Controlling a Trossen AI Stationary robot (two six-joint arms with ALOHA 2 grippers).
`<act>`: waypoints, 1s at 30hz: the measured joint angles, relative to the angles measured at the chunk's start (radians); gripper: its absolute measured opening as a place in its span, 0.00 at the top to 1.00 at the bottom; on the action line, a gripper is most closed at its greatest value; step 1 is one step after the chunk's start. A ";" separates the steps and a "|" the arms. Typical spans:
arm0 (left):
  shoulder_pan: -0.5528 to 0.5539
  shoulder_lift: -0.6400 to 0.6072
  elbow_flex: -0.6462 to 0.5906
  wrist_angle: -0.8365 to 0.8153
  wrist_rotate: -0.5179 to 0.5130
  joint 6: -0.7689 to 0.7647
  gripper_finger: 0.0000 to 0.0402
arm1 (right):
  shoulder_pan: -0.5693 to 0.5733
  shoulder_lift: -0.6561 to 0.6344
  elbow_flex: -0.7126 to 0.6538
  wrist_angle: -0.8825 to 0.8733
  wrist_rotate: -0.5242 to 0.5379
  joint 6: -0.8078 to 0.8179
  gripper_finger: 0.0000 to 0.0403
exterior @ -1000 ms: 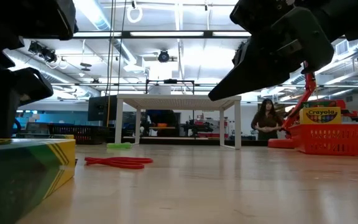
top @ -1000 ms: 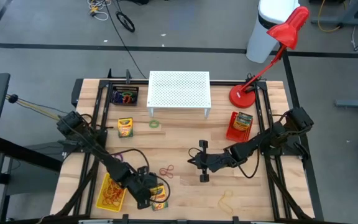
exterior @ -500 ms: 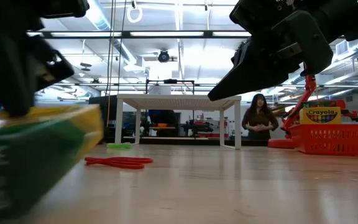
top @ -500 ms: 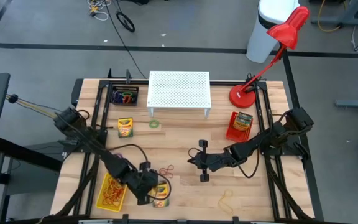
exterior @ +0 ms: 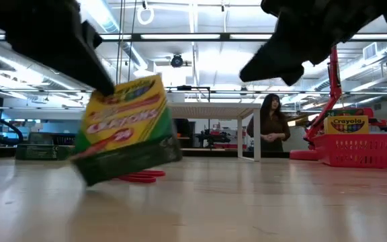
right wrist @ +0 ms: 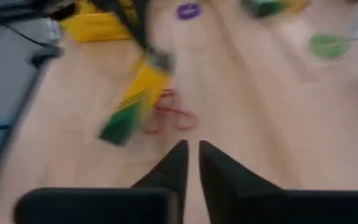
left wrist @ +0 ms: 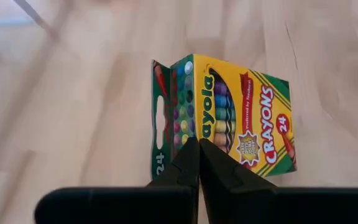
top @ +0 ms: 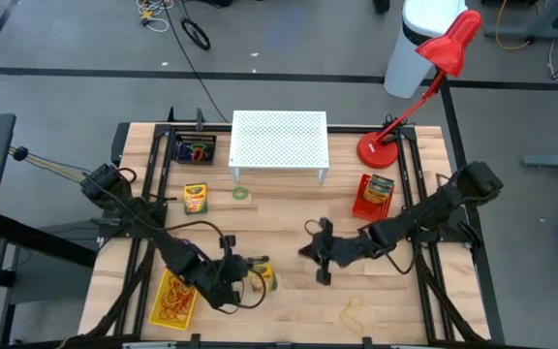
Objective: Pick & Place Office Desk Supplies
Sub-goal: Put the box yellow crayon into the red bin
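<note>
A yellow-and-green crayon box [exterior: 126,128] hangs tilted above the table's near left part, with my left gripper [top: 243,278] shut on it. My right gripper [top: 316,254] hovers over the table's middle, pointing left. A narrow gap shows between its fingertips [right wrist: 191,149], with nothing in it. Red rubber bands [top: 260,263] lie flat on the wood beside the lifted box [top: 263,279]. Another crayon box [top: 195,198] and a green loop [top: 241,193] lie farther back. A purple loop [right wrist: 188,10] lies on the wood in front of them. My left gripper pinches the crayon box between its two fingers at the end nearest the wrist [left wrist: 211,144]; the fingers hide the exact spot. They come slanting down from the near left. The box hangs below them [exterior: 109,94], tilted and lifted clear of the table.
A white perforated stand [top: 279,141] and a red lamp [top: 384,147] stand at the back. A black tray of coloured loops [top: 195,150], a red basket with a crayon box [top: 372,196] and a yellow tray of rubber bands [top: 172,301] stand near the table's sides. A tan band [top: 354,312] lies near right. A person [exterior: 271,134] stands beyond.
My left gripper has taken hold of the crayon box that lay flat on the table's near left. It has risen and rolled, so the box now hangs tilted and clear of the wood, slightly farther right. My right gripper has risen a little.
</note>
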 joint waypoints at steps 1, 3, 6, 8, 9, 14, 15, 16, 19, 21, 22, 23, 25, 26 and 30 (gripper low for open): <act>-0.001 0.000 0.006 0.003 -0.021 0.020 0.99 | 0.009 0.015 -0.007 0.040 -0.011 0.022 0.86; -0.001 -0.001 0.016 0.007 -0.059 0.050 0.99 | 0.029 0.042 -0.021 0.107 0.005 0.076 0.78; -0.002 -0.001 0.027 0.002 -0.112 0.096 0.99 | 0.048 0.087 -0.021 0.238 0.046 0.116 0.64; -0.001 -0.001 0.035 0.007 -0.142 0.129 0.99 | 0.049 0.127 -0.022 0.320 0.055 0.122 0.55; -0.001 -0.001 0.038 0.006 -0.154 0.147 0.99 | 0.050 0.143 -0.022 0.353 0.056 0.121 0.50; -0.002 0.005 0.040 0.007 -0.190 0.249 0.99 | 0.020 0.176 0.010 0.381 0.077 0.076 0.33; -0.002 0.009 0.040 0.009 -0.202 0.281 0.99 | 0.010 0.175 0.021 0.360 0.079 0.069 0.31; -0.003 0.016 0.040 0.007 -0.213 0.307 0.99 | -0.001 0.170 0.031 0.335 0.074 0.066 0.30; -0.002 0.040 0.040 0.006 -0.255 0.367 0.99 | -0.042 0.154 0.084 0.244 0.045 0.053 0.30; 0.000 0.057 0.040 0.007 -0.293 0.411 0.99 | -0.066 0.147 0.131 0.137 0.026 0.053 0.33; 0.003 0.067 0.040 0.008 -0.323 0.428 0.99 | -0.076 0.144 0.155 0.068 0.017 0.053 0.34; 0.006 0.076 0.041 0.009 -0.360 0.448 0.99 | -0.081 0.141 0.182 -0.008 0.011 0.053 0.36; 0.014 0.088 0.044 0.007 -0.432 0.489 0.99 | -0.084 0.128 0.233 -0.134 0.010 0.053 0.38; 0.020 0.093 0.049 0.006 -0.466 0.507 0.99 | -0.082 0.117 0.257 -0.192 0.010 0.053 0.39; 0.044 0.098 0.065 0.009 -0.505 0.559 0.99 | -0.055 0.068 0.326 -0.370 0.034 0.070 0.40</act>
